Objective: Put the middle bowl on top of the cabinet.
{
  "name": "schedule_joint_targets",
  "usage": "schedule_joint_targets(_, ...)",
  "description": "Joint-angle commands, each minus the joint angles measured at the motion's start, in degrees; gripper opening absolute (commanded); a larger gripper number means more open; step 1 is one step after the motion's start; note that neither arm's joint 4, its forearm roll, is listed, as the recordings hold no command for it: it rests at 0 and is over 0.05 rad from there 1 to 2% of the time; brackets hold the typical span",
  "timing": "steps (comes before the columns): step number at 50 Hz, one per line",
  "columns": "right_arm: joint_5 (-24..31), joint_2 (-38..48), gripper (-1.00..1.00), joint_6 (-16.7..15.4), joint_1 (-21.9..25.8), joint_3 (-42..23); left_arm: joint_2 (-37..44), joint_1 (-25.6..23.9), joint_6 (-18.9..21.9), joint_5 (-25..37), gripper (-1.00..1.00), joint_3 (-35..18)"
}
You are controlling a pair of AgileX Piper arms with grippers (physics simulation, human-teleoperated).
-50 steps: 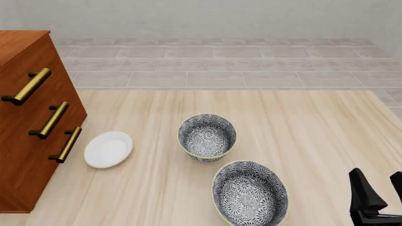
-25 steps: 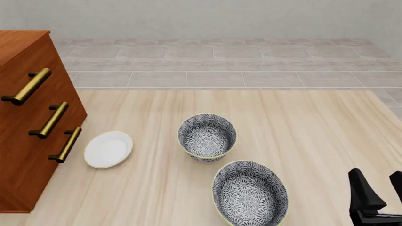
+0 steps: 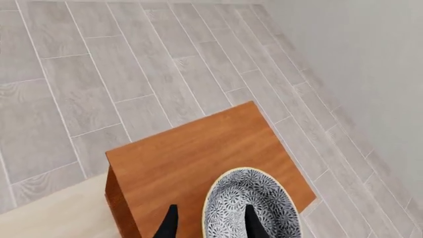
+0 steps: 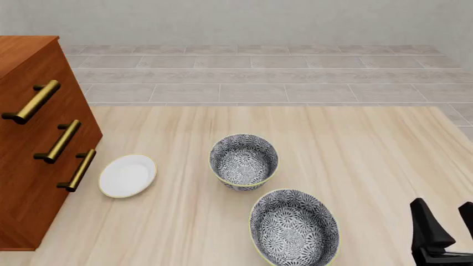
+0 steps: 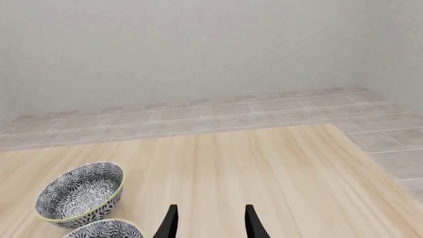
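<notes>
- A pale wooden table (image 4: 355, 155) fills the lower part of the front view, with grey floor tiles and a plain wall beyond it.
- The cabinet (image 4: 30, 138), tall and reddish-brown with three brass bar handles (image 4: 63, 141), stands at the table's left edge.
- In the left wrist view the camera looks down on the cabinet's flat top. The middle bowl (image 3: 248, 208), round and deep with a dark-grey-and-white floral pattern and a thin pale-yellow rim, is over the cabinet top, towards one corner.
- The left gripper (image 3: 208, 223) has its two dark fingers on either side of that bowl's rim, one outside the wall and one inside the bowl, and the jaws look open around the rim. The bowl seems to rest on the wood.
- The left gripper and this bowl are out of sight in the front view.
- Two more bowls of the same pattern sit on the table: the far bowl (image 4: 244, 160) near the centre, and the near bowl (image 4: 294, 228) just beside it, closer to the camera.
- A small plain white plate (image 4: 127, 175) lies between the cabinet and the far bowl.
- The right gripper (image 5: 208, 223) hovers low over bare table at the near right, well apart from the bowls, its jaws spread and holding nothing.
</notes>
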Motion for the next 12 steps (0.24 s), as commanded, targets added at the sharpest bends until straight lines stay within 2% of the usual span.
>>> schedule_joint_targets(1, 0.14, -0.26, 1.0, 0.27, -0.21, -0.02, -0.77, 0.65, -0.53, -0.38, 1.0, -1.1)
schedule_joint_targets(12, 0.01, -0.19, 1.0, 0.35, -0.53, -0.05, -1.63, 1.26, -0.59, -1.35, 1.0, -0.96)
